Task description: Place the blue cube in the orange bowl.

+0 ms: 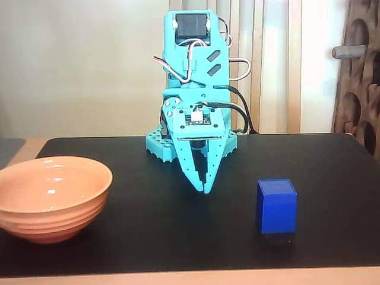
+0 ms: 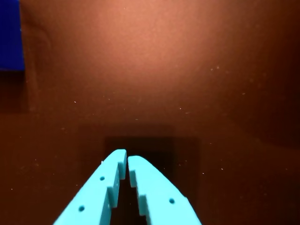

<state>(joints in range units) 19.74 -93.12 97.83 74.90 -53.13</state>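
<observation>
While claw (image 1: 206,189) closes empty, blue cube (image 1: 276,206) unmarked

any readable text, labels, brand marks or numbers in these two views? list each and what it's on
None readable in either view.
The blue cube has plain faces, no print.
The orange bowl shows only ridged rings and glare.
The gripper carries a small board behind the fingers; any markings on it are too small to read.
The black table is unmarked.

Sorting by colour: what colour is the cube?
Deep blue cube, clearest in the fixed view.
</observation>
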